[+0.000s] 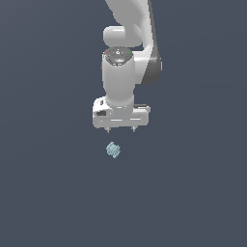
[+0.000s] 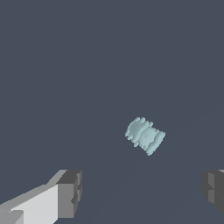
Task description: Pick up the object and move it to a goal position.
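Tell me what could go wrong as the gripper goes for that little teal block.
1. The gripper is open, but the teal block lies off its centreline in the wrist view, so a straight descent may miss it.
2. The block is tiny and ridged; a finger could knock it aside.

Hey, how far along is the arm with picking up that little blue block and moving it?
Nothing looks finished yet. The pale blue block lies free on the dark floor, with nothing touching it. In hand: the end effector is above and apart from it, fingers spread wide, and the block is not between them. Left: line up, lower, close on the block, lift it and carry it to the goal, which isn't marked.
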